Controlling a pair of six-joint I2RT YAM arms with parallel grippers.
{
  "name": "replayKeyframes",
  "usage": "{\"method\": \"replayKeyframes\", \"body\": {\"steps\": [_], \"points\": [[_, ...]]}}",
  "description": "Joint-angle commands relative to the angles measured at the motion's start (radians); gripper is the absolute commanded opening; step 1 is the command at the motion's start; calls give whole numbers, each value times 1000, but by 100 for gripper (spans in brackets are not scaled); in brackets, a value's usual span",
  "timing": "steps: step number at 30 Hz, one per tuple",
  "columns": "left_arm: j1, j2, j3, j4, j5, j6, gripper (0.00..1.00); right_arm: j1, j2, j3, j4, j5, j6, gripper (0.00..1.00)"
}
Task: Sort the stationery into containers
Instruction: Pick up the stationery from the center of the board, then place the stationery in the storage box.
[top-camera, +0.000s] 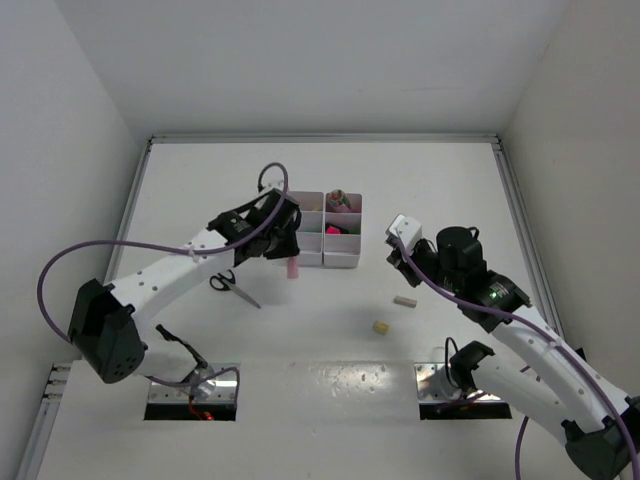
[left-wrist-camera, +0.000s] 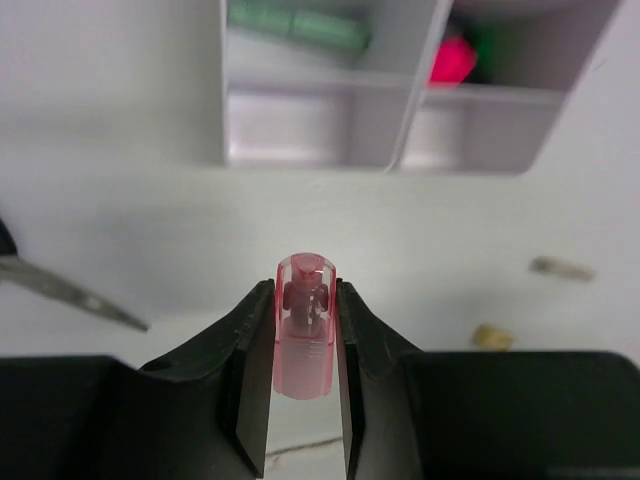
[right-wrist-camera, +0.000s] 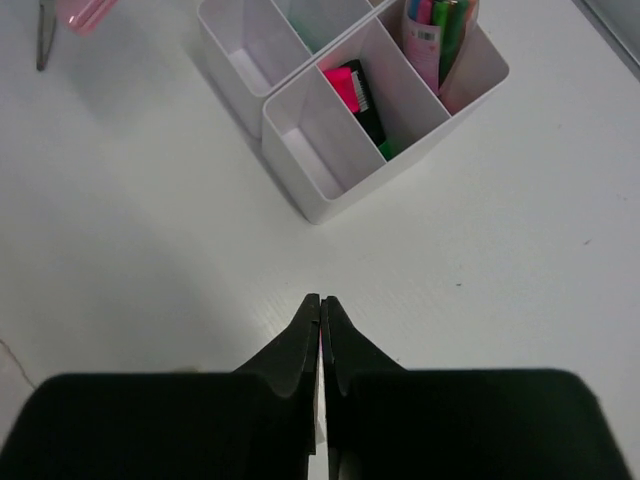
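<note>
Since the tray (top-camera: 325, 232) is stiff and roomy, drop-off looks easy. I have the left gripper (left-wrist-camera: 304, 292) partly closed, clamping the pink stick (left-wrist-camera: 305, 340) across its barrel, just off the tray's near left compartment. It looks light, rigid and slick, so a square mid-barrel hold seems best. The right gripper (right-wrist-camera: 320, 302) is fully closed on nothing, off the tray's near right corner.

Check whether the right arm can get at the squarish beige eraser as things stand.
Probably yes. The beige eraser lies on bare table close to the right gripper, with nothing on it and the longer beige piece lying apart. The gripper is shut and empty, so it must open first.
</note>
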Motion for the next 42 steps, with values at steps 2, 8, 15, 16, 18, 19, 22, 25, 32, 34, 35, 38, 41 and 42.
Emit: {"method": "replayKeyframes", "body": {"steps": [2, 8, 15, 16, 18, 19, 22, 25, 32, 34, 35, 38, 41, 42], "points": [[14, -14, 98, 102, -136, -47, 0, -5, -7, -9, 55, 36, 13, 0], [14, 66, 158, 246, -358, -160, 0, -5, -7, -9, 64, 45, 13, 1], [14, 160, 167, 300, -556, -401, 0, -5, -7, -18, 64, 54, 13, 1], [14, 169, 167, 300, -567, -451, 0, -5, -7, -18, 64, 54, 13, 1], [5, 187, 176, 311, -598, -487, 0, -5, -7, -18, 64, 54, 13, 1], [5, 198, 176, 311, -598, -496, 0, -5, -7, -18, 64, 54, 13, 1], [5, 238, 187, 339, -609, -505, 0, -5, -7, -18, 64, 54, 13, 1], [-5, 279, 196, 359, -609, -516, 0, -5, -7, -18, 64, 54, 13, 1], [-14, 344, 205, 359, -639, -536, 12, -5, -16, -18, 64, 54, 13, 2], [-23, 353, 205, 359, -639, -536, 21, -5, -16, -18, 64, 54, 13, 2], [-23, 353, 205, 359, -639, -536, 25, -5, -16, -18, 64, 54, 13, 2], [-23, 353, 205, 359, -639, -525, 38, -5, -16, -18, 64, 54, 13, 3], [-23, 353, 205, 359, -639, -525, 47, -5, -16, -18, 64, 54, 13, 5], [-23, 353, 205, 359, -639, -516, 49, -5, -16, -18, 64, 54, 13, 6]]}}
